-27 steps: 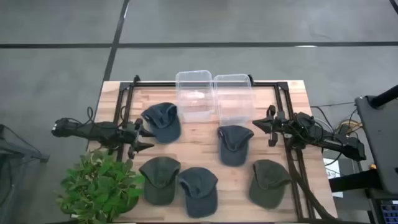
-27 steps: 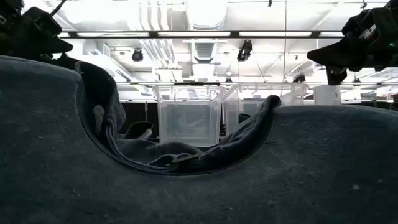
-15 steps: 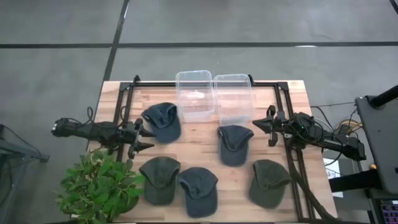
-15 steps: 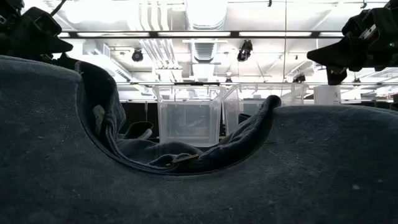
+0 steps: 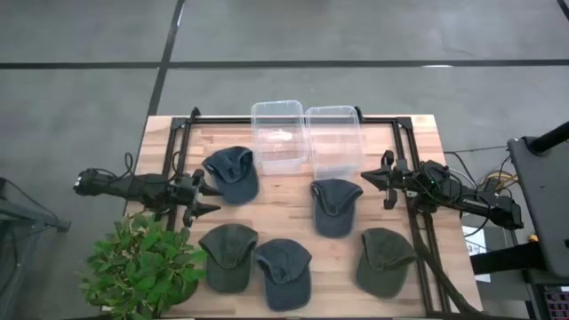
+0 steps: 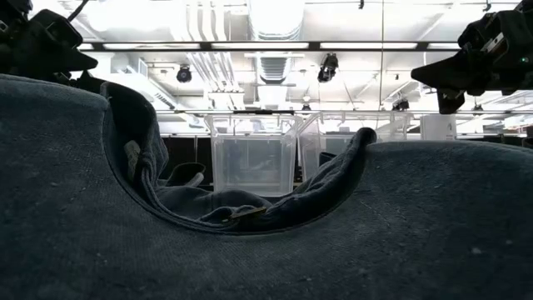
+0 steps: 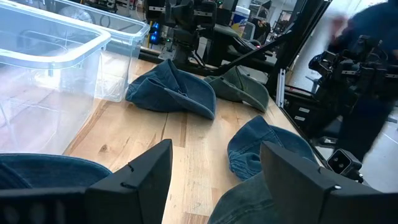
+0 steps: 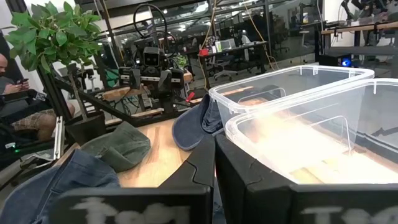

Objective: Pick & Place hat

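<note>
Five caps lie on the wooden table (image 5: pixel 418 133), resting on their crowns and brims: a blue hat (image 5: pixel 233 173) at the left, a blue hat (image 5: pixel 336 204) in the middle, and a green hat (image 5: pixel 228 256), a blue hat (image 5: pixel 284 271) and a green hat (image 5: pixel 385 260) along the near edge. My left gripper (image 5: pixel 208 197) hovers open beside the left blue hat (image 7: pixel 43 171), touching nothing. At the right my right gripper (image 5: pixel 366 178) is shut and empty, its shut fingers (image 8: pixel 214 168) pointing toward the left blue hat (image 8: pixel 193 124).
Two clear plastic bins (image 5: pixel 278 135) (image 5: pixel 333 140) stand side by side at the table's far edge. A potted plant (image 5: pixel 147 267) sits at the near left corner. A black frame (image 5: pixel 178 142) runs along the table's sides. A person (image 8: pixel 7 68) sits beyond the table.
</note>
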You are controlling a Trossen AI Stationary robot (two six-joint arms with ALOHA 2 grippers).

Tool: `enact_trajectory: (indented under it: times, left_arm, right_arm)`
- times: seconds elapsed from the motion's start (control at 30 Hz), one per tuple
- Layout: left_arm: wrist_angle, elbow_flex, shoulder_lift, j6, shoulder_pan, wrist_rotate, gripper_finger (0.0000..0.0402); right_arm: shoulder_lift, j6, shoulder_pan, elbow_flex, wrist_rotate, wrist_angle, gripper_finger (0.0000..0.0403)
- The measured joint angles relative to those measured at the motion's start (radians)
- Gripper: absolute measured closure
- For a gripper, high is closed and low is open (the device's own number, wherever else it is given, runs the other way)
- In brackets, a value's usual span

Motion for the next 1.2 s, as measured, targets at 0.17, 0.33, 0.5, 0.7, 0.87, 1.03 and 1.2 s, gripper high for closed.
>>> enact_trajectory:
  times: [0.17, 0.33, 0.5, 0.7, 0.87, 1.03, 1.2]
  left_arm:
    - [0.000, 0.000, 0.000, 0.000, 0.000, 0.000, 0.0165]
    - [0.000, 0.000, 0.000, 0.000, 0.000, 0.000, 0.0165]
    - [0.000, 0.000, 0.000, 0.000, 0.000, 0.000, 0.0165]
    - [0.000, 0.000, 0.000, 0.000, 0.000, 0.000, 0.0165]
    - [0.000, 0.000, 0.000, 0.000, 0.000, 0.000, 0.0165]
    - [0.000, 0.000, 0.000, 0.000, 0.000, 0.000, 0.0165]
    - [0.000, 0.000, 0.000, 0.000, 0.000, 0.000, 0.0165]
  right_arm:
    - [0.000, 0.000, 0.000, 0.000, 0.000, 0.000, 0.0394]
    - [0.000, 0.000, 0.000, 0.000, 0.000, 0.000, 0.0394]
    - [0.000, 0.000, 0.000, 0.000, 0.000, 0.000, 0.0394]
    - [0.000, 0.000, 0.000, 0.000, 0.000, 0.000, 0.0394]
    - [0.000, 0.000, 0.000, 0.000, 0.000, 0.000, 0.0394]
    - [0.000, 0.053, 0.000, 0.000, 0.000, 0.002, 0.0394]
    - [0.001, 0.225, 0.000, 0.025, -0.018, -0.002, 0.0394]
